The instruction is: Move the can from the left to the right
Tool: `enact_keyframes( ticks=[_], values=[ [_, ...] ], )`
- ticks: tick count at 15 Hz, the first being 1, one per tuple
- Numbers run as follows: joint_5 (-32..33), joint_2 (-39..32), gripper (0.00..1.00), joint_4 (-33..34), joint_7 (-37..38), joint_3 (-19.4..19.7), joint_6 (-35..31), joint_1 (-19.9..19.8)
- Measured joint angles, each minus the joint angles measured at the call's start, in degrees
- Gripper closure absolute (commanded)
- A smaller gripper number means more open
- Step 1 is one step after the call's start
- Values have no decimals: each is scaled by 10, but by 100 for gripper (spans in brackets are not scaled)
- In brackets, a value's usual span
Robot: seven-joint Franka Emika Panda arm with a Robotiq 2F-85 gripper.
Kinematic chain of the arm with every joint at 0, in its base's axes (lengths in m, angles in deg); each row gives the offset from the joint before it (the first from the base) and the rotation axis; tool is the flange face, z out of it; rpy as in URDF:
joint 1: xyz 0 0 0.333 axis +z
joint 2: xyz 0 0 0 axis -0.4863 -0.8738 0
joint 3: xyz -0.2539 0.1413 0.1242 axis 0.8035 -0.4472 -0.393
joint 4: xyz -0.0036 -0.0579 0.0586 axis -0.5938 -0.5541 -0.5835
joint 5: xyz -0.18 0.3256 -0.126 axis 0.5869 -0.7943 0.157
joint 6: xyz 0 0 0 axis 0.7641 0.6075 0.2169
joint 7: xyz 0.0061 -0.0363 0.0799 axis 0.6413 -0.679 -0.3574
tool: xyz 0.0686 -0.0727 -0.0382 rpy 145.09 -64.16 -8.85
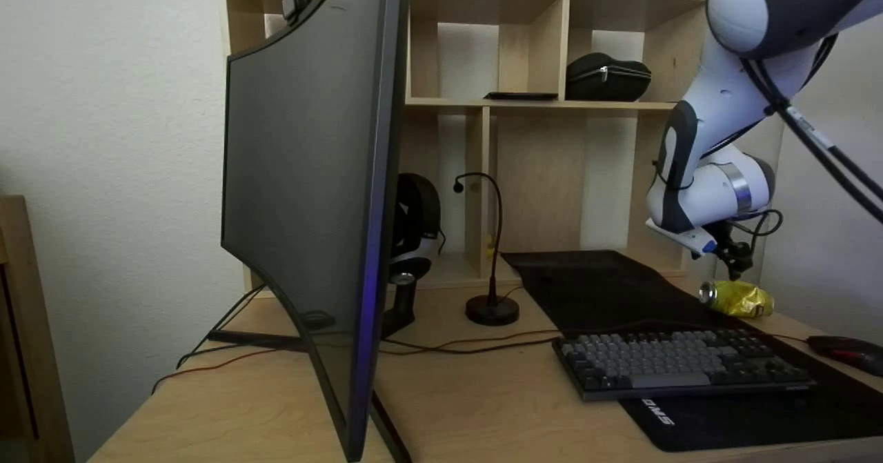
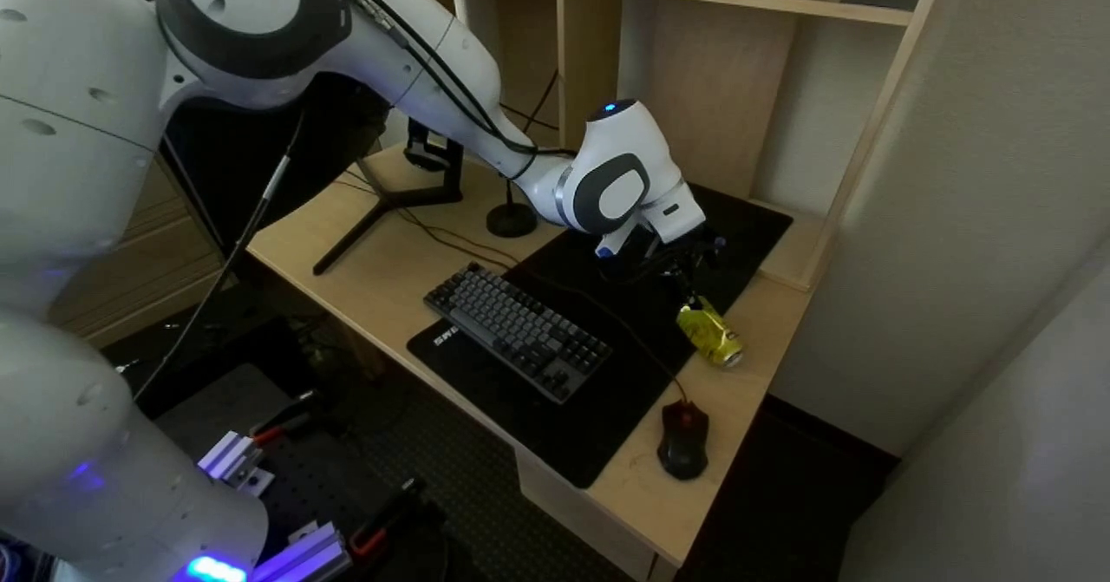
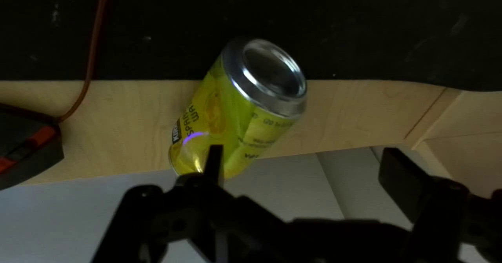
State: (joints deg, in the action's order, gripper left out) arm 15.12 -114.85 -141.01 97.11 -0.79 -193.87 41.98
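The yellow-green can (image 3: pixel 219 126) is tipped over, its silvery top angled up toward the camera in the wrist view. In both exterior views the can (image 1: pixel 741 300) (image 2: pixel 709 332) appears just under the gripper (image 1: pixel 735 268), at the strip of bare wood beside the black mat. It rests on the table. My gripper (image 3: pixel 304 153) is open, with a wide gap between its fingers. The can lies outside that gap, partly behind the left-hand finger (image 3: pixel 214 163); nothing is between the fingers.
A mouse (image 2: pixel 683 440) with a red-brown cable sits near the table edge. The keyboard (image 2: pixel 520 326) lies on the black mat (image 2: pixel 598 417). A gooseneck microphone (image 1: pixel 492 308), a large monitor (image 1: pixel 310 159) and a wooden shelf (image 1: pixel 538 173) stand behind. The table ends close beyond the can.
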Motion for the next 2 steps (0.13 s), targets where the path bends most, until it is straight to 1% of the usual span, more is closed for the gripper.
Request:
enact_keyframes(
  ticks=[2],
  values=[
    [10,51,0,-45,-49,-20,-19,-5]
  ],
)
